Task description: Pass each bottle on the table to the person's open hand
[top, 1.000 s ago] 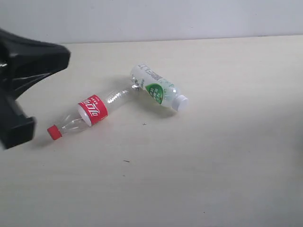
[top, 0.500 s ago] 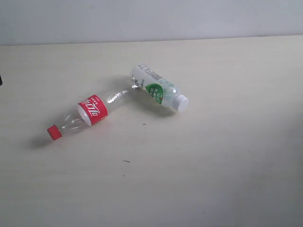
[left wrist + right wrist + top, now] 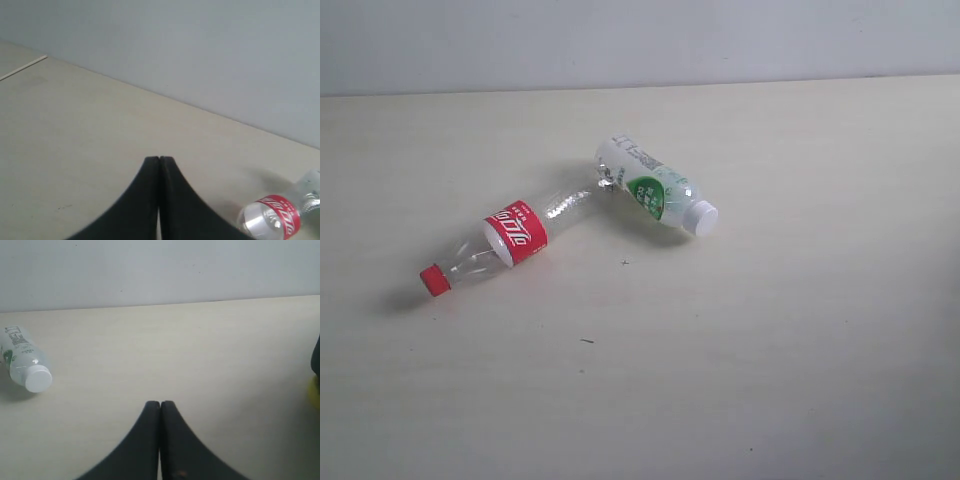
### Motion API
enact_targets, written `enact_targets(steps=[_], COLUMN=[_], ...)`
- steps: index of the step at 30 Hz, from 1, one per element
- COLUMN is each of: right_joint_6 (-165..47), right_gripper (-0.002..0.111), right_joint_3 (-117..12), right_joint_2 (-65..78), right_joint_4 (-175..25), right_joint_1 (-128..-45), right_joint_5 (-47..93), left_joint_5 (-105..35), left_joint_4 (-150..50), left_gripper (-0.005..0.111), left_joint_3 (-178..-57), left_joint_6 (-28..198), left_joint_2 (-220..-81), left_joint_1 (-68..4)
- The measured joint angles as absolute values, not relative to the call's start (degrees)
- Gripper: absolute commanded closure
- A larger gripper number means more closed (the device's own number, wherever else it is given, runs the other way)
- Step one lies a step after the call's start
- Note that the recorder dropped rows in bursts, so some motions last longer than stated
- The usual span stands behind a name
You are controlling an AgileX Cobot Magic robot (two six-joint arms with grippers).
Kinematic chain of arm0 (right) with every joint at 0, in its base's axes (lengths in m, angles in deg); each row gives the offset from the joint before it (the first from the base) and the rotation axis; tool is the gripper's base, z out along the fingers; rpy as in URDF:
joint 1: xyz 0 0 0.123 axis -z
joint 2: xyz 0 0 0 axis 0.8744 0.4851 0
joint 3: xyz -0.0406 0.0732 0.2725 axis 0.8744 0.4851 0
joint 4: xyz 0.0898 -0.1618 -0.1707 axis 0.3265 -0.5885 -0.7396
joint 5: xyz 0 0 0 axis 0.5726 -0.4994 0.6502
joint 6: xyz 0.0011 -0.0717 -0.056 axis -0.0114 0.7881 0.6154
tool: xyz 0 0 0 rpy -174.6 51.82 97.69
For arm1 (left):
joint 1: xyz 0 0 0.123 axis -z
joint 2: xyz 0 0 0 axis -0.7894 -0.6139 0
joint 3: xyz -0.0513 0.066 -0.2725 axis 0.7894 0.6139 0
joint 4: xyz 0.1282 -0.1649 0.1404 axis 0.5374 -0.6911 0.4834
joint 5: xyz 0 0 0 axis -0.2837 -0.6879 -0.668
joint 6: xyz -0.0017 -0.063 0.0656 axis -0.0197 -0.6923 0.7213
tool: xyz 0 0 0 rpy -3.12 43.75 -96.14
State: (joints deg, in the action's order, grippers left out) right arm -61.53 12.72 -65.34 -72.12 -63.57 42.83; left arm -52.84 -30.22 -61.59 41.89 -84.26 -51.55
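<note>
The bottles that I can see are two, and both lie on their sides on the table (image 3: pixel 800 350), which fills almost the whole exterior view. The white-green bottle (image 3: pixel 652 188) is a little toward 12 o'clock from the middle of that view, with its white cap (image 3: pixel 700 217) pointing to about 4 o'clock. The clear bottle (image 3: pixel 516 232) with the red label lies toward 9 o'clock from the middle, and its red cap (image 3: pixel 435 280) points to about 8 o'clock. Their bottoms meet or nearly meet; I cannot tell if they touch. My left gripper (image 3: pixel 159 159) is clenched, finger against finger, with nothing between, and it sits above bare table with the clear bottle near it. My right gripper (image 3: pixel 160 402) is clenched and empty in the same way, with the white-green bottle well apart from it. Neither gripper shows in the exterior view, and no open hand shows in any view. I judge that at least these two bottles are left to hand over and that no grasp has begun. A yellow patch (image 3: pixel 315 391) at the edge of the right wrist view I cannot identify. A small dark speck (image 3: pixel 587 341) lies toward 6 o'clock from the bottles.
</note>
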Motion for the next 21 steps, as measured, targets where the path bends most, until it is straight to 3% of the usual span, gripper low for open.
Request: enact_targets(steps=[21], right_joint_6=[-61.5], right_gripper=[0.108], right_joint_3=[12.7], right_joint_2=[-65.3], right_joint_4=[-72.1], right_joint_1=[-63.6], right_joint_5=[42.8], left_joint_5=[-53.2], left_joint_4=[-30.3], left_gripper=[0.107], left_joint_3=[-61.1], left_joint_6=[41.8], left_joint_2=[-84.0], left_joint_1=[-53.2])
